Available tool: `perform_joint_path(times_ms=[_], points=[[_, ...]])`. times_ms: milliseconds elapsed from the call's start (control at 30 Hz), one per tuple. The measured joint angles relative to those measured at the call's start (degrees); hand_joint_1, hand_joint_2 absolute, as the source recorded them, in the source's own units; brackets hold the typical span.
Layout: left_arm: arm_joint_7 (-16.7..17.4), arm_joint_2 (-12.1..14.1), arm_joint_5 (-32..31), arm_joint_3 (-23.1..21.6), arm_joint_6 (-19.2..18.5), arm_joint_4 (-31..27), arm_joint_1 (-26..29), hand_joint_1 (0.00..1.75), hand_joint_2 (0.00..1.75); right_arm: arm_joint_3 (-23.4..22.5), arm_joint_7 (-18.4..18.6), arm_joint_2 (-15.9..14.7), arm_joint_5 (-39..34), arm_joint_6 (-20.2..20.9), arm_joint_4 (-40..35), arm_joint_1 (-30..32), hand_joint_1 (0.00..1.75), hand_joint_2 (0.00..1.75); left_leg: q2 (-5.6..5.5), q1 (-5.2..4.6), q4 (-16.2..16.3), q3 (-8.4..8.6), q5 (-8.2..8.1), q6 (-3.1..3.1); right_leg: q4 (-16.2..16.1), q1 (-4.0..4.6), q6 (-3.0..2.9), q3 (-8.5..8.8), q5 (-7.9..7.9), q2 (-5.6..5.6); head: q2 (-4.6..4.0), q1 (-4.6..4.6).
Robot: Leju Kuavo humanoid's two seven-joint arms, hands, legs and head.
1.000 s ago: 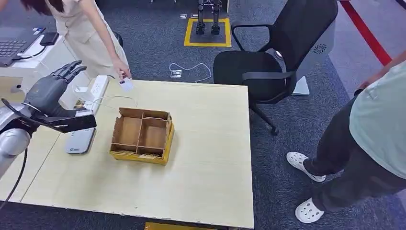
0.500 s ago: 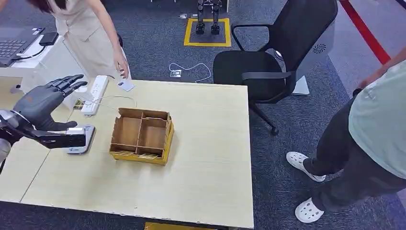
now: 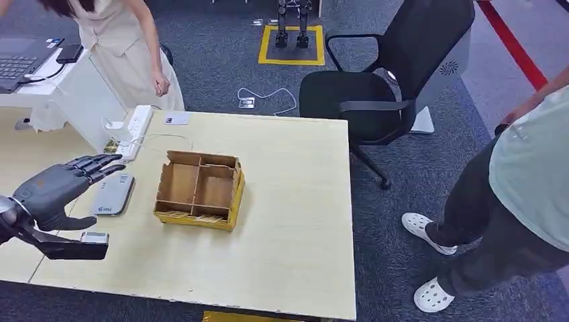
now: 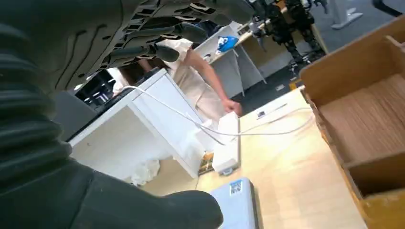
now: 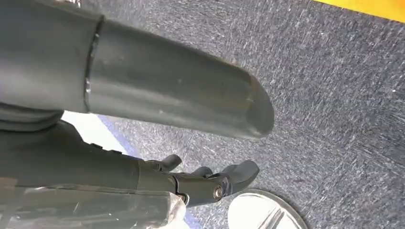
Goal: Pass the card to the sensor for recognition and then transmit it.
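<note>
Wooden table (image 3: 288, 221) carries a divided box (image 3: 199, 189), the sensor (image 3: 112, 195) and the card (image 3: 176, 119) at its far edge. Left hand (image 3: 57, 191) hovers empty, fingers spread. Right hand (image 5: 210, 183) hangs partly hidden; it holds nothing.

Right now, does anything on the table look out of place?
The card lies alone at the table's far edge, away from the sensor. The left robot hand holds nothing. Nothing is spilled or damaged.
</note>
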Motion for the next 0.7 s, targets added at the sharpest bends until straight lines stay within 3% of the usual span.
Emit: perform_joint_path(times_ms=[233,433,700], points=[[-0.33,-0.48,-1.69,3.72,0.46,-2.10,6.51,0.00,1.75,-1.09,1.47,0.00,2.30,0.00,-0.81,0.37,0.00,0.00,0.03,-0.03,0.00,0.03,0.00,0.00,0.00,-0.01,0.00,0.00,0.00,0.03,0.00,-0.04],[2.08,-6.08,-8.92,5.27,3.17,-2.75,10.95,0.00,1.75,-2.45,3.52,0.00,4.20,0.00,-2.65,0.99,0.00,0.00,0.02,-0.03,0.00,0.02,-0.01,0.01,-0.01,-0.01,0.00,0.00,0.00,0.02,0.00,-0.07],[4.26,-15.17,-14.49,4.64,5.33,-2.69,11.95,0.00,1.75,-4.22,5.75,0.00,6.90,0.00,-4.83,1.79,0.00,0.00,0.00,-0.06,0.00,0.02,-0.03,0.04,-0.03,-0.03,0.01,0.03,0.01,-0.03,0.00,-0.02]])
